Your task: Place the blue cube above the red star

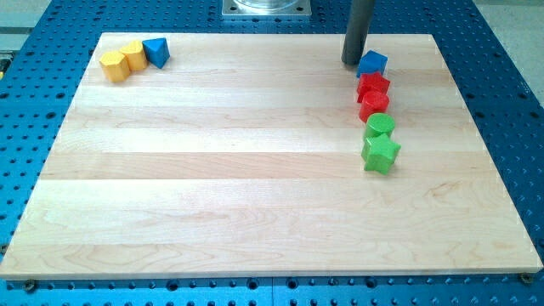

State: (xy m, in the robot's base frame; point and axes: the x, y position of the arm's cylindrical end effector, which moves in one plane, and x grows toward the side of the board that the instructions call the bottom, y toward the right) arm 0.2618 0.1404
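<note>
My tip, a bare rod with nothing to grasp, sits near the table's top edge toward the top-right corner, just left of the blue cube, which touches the top of the red star, red block and two green blocks below.

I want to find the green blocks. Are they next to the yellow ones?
No, the green star and green cylinder sit at the view's right, far from the yellow blocks at the top left.
</note>
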